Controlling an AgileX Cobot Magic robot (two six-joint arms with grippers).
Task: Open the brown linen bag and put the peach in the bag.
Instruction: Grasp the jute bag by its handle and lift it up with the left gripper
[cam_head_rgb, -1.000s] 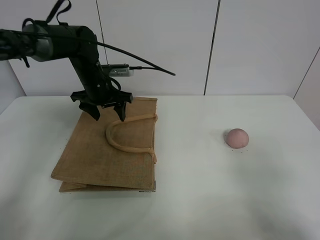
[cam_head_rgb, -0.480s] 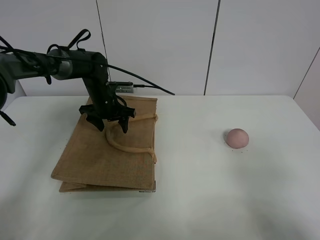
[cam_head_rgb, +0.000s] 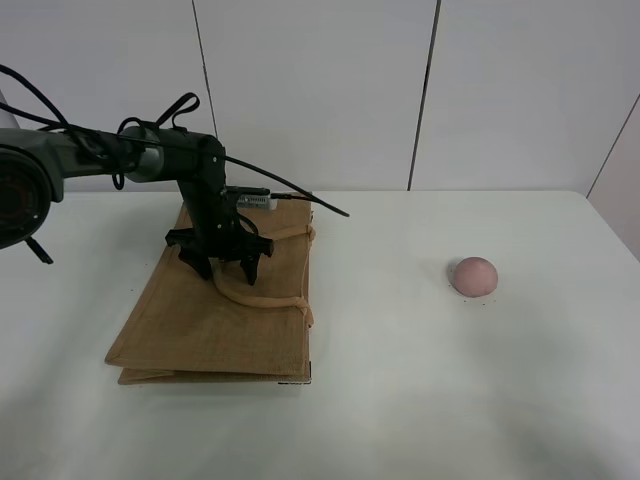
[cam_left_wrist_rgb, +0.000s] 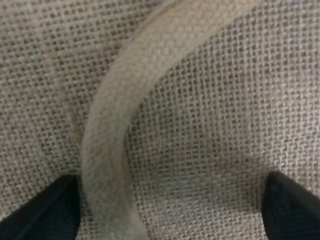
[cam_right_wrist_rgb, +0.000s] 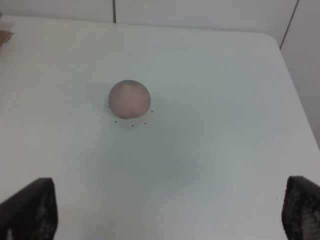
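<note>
**Bag** (cam_head_rgb: 210, 320). Brown coarse weave. It lies flat and closed on the left part of the worktop (cam_head_rgb: 420, 390), and the edge where the handle is fixed faces the peach. One pale handle (cam_head_rgb: 262, 297) rests as a loop on the top face.

**Peach** (cam_head_rgb: 473, 275). Dusty pink and round. It sits alone on the right of the worktop, well apart from the bag, and nothing holds it.

**Left tool** (cam_head_rgb: 225, 270). It is down at the bag's top face, at the bend of the handle loop. The fingers are spread and grip nothing. The wrist view shows the handle running between the two tips, close beside one and far from the other.

**Right tool** (cam_right_wrist_rgb: 165, 212). Out of the high view. The fingers are wide apart and empty above the worktop, with the peach ahead.

**Status (judged).** The bag is unopened, and the handle grasp is the step in hand.

**Hazards (judged).**
- The handle sits off-centre between the tips, so a closing pinch may slip off it or catch the weave underneath.
- If both layers are caught, a lift would raise the whole bag shut instead of parting its mouth.
- A light flat bag may slide rather than open.
- The peach is round and unsupported, so a glancing touch could send it rolling across the smooth worktop.

**Surface and room.**
- The worktop is white and matt with soft glare, and a few dark specks lie around the peach.
- Behind it are pale wall panels (cam_head_rgb: 310, 90) with dark upright seams.
- A black cable (cam_head_rgb: 300, 196) arcs from the left arm above the bag.
</note>
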